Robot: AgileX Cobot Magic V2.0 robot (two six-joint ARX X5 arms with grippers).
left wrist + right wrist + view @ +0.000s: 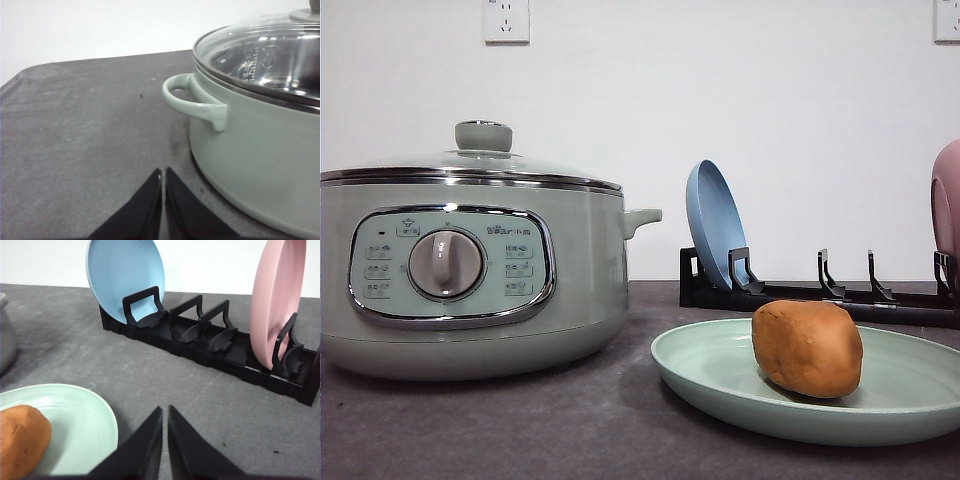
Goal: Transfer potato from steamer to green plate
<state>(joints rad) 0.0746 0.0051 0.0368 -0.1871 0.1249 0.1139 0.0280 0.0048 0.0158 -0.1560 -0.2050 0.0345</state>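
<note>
Both grippers are pinched to a narrow slit and hold nothing: the left gripper sits low over the dark grey table beside the pale sage-green steamer, whose glass lid is on; the right gripper is just beside the matte mint-green plate. The orange-brown lumpy potato rests on that plate, so the transfer looks done. Farther back, a black rack props a blue plate and a pink plate upright for storage.

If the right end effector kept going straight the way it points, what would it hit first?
Probably the black slotted plate rack, around its empty middle slots between the upright blue plate and pink plate; depth is uncertain.
</note>
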